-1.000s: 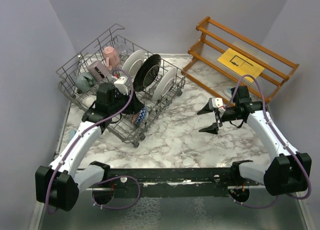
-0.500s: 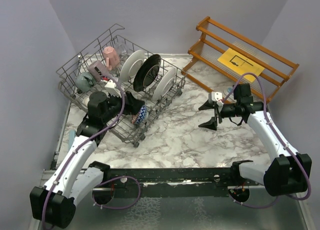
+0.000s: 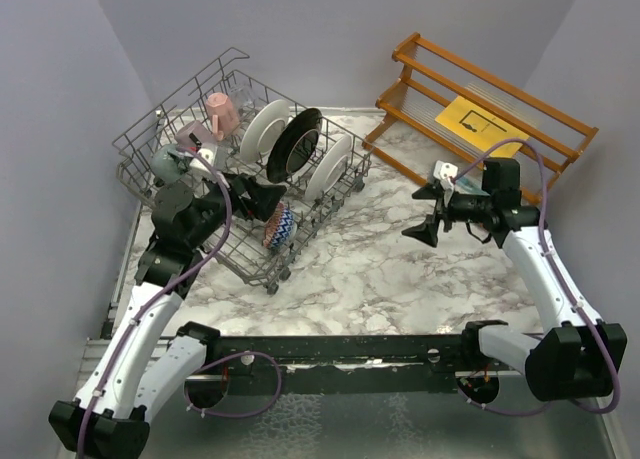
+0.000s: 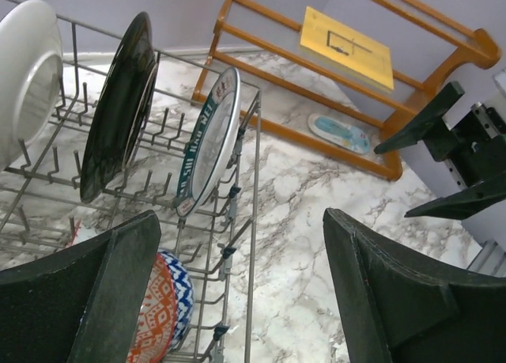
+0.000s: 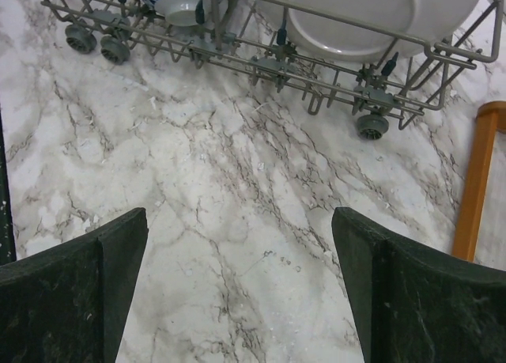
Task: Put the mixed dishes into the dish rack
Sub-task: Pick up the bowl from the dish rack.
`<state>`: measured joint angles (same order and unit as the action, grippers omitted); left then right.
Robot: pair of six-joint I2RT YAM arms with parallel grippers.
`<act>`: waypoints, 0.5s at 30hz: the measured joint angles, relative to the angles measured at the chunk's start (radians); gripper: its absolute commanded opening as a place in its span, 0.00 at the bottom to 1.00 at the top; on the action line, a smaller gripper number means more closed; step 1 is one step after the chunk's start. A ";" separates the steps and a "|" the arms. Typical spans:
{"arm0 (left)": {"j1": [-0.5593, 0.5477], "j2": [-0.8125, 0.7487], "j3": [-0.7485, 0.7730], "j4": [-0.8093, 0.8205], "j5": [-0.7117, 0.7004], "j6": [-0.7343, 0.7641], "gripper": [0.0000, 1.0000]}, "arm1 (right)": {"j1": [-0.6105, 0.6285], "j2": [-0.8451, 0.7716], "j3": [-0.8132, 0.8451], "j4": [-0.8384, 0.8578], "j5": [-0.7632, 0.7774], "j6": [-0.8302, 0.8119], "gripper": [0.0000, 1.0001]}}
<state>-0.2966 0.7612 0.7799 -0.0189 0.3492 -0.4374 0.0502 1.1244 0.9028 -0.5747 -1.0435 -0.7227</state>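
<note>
The grey wire dish rack [image 3: 330, 211] stands at the back left. It holds a pink mug [image 3: 222, 111], a mauve mug [image 3: 192, 134], a grey-teal mug [image 3: 168, 161], a white plate [image 3: 265, 127], a black plate [image 3: 295, 142] and a patterned-rim plate [image 3: 328, 167], all on edge. A red and blue bowl [image 3: 280, 224] leans at the rack's front corner. My left gripper [image 3: 255, 194] hangs open over the rack, just left of the bowl [image 4: 162, 308], holding nothing. My right gripper [image 3: 420, 212] is open over bare marble. A small blue-white dish [image 4: 338, 132] lies beside the shelf's bottom rail.
An orange-brown slatted shelf [image 3: 490, 109] with a yellow sheet [image 3: 480, 124] stands at the back right. The rack's wheels [image 5: 368, 126] rest on the marble table [image 5: 237, 157]. Grey walls close in on both sides. A black mounting rail [image 3: 330, 349] runs along the near edge.
My left gripper has opened and risen, away from the bowl, which stays in the rack. My right gripper has moved back toward the shelf and opened wider.
</note>
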 measured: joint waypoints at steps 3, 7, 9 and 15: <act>0.000 0.056 0.087 -0.115 -0.021 0.044 0.82 | -0.005 -0.001 0.004 0.016 0.019 0.037 1.00; 0.000 0.135 0.125 -0.274 -0.059 0.100 0.76 | -0.006 0.017 0.051 -0.005 0.011 0.044 1.00; 0.000 0.166 0.123 -0.341 -0.064 0.114 0.71 | -0.006 0.043 0.095 -0.022 -0.006 0.034 1.00; 0.000 0.222 0.102 -0.377 -0.039 0.085 0.59 | -0.006 0.143 0.182 -0.101 -0.089 -0.019 1.00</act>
<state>-0.2970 0.9829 0.8818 -0.3954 0.3107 -0.3519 0.0444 1.2678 1.0847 -0.6762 -1.1324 -0.7418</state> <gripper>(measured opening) 0.643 0.997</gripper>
